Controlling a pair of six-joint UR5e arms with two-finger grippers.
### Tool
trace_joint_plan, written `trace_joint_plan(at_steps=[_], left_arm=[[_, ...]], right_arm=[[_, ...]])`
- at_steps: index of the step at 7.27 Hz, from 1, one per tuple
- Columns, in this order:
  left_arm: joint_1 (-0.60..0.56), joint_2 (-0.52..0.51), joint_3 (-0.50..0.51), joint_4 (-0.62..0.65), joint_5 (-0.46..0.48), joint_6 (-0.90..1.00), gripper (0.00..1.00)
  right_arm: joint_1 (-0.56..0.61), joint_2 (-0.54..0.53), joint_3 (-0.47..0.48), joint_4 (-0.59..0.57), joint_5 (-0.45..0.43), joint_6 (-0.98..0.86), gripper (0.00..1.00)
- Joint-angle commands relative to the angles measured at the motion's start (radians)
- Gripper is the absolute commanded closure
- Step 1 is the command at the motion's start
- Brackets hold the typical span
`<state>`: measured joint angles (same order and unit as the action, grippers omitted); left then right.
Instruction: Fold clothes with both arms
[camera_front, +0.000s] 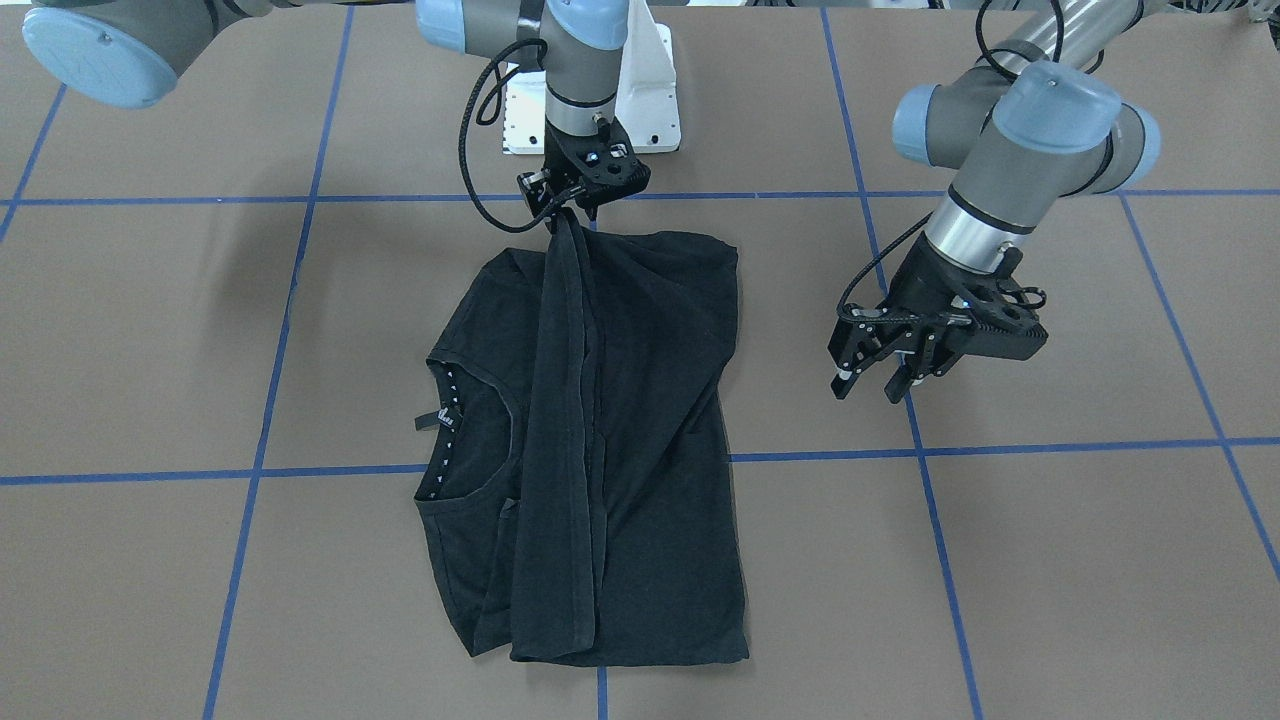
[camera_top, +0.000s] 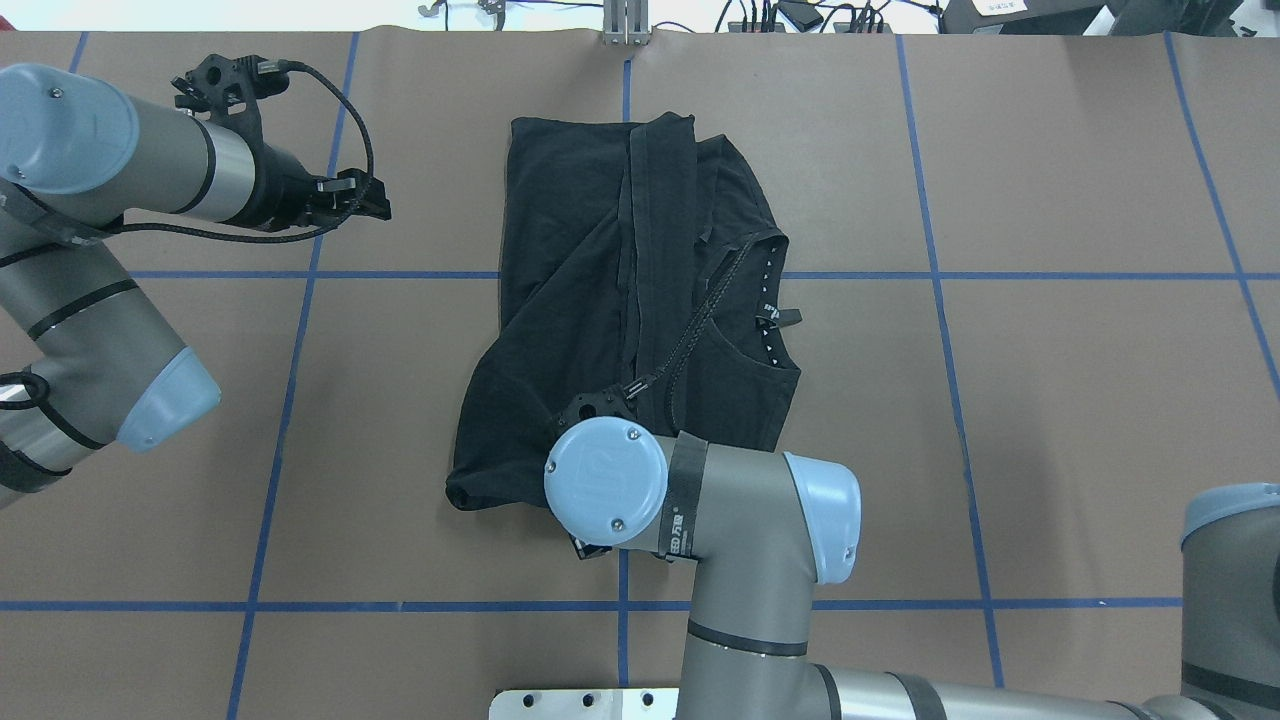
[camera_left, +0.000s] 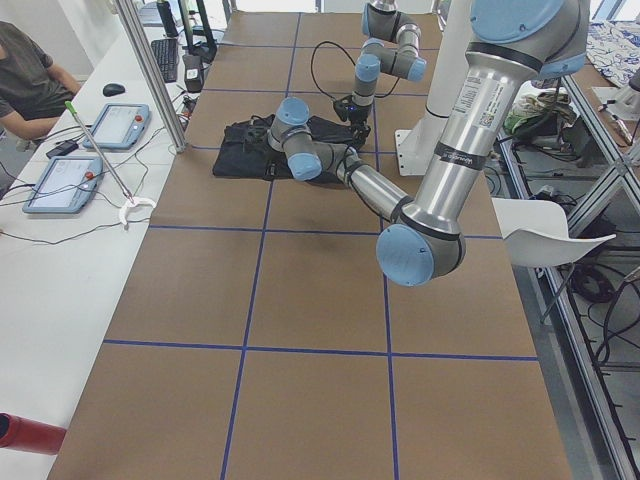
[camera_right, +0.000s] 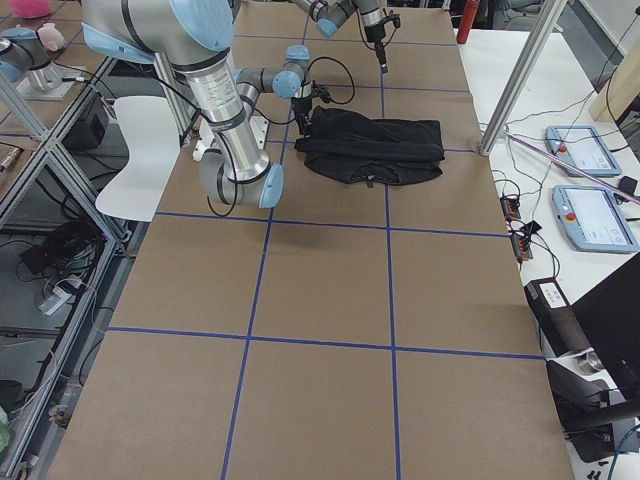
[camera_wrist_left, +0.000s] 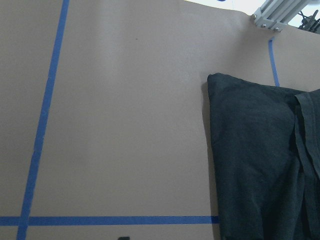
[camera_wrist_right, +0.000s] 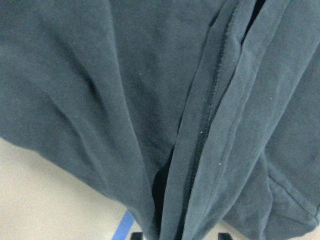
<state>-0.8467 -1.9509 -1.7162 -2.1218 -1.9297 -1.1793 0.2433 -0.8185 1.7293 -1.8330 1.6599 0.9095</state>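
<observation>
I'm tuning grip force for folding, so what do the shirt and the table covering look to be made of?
T-shirt: soft black knit, likely cotton jersey, matte; it drapes in limp folds and shows stitched hems in the right wrist view. Table covering: smooth matte brown sheet, perhaps paper or board; flat, no sheen, marked with blue lines that look like tape.

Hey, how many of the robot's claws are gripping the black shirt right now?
0. The right claw is still closing on the T-shirt at a raised edge; the left claw hangs open beside it, touching nothing.
</observation>
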Motion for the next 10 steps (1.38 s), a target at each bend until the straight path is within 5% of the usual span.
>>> trace_joint_plan(at_steps=[1, 3, 6, 8, 9, 10], left_arm=[[0.0, 0.001, 0.003, -0.001, 0.0, 0.0, 0.3], [0.0, 0.001, 0.004, -0.004, 0.0, 0.0, 0.3], [0.0, 0.001, -0.002, -0.004, 0.0, -0.005, 0.3], [0.0, 0.001, -0.006, -0.004, -0.027, -0.007, 0.29], [-0.002, 0.001, -0.02, -0.001, -0.028, -0.007, 0.29], [-0.002, 0.001, -0.04, 0.003, -0.029, -0.008, 0.29]], right_arm=[[-0.019, -0.005, -0.01, -0.002, -0.017, -0.017, 0.55], [-0.015, -0.007, -0.008, -0.003, -0.017, -0.017, 1.0], [0.025, 0.002, 0.024, -0.032, 0.006, -0.023, 1.0], [0.057, 0.013, 0.18, -0.239, 0.03, -0.085, 1.0], [0.067, -0.032, 0.208, -0.255, 0.027, -0.066, 1.0], [0.015, -0.293, 0.325, -0.243, 0.037, 0.106, 1.0]])
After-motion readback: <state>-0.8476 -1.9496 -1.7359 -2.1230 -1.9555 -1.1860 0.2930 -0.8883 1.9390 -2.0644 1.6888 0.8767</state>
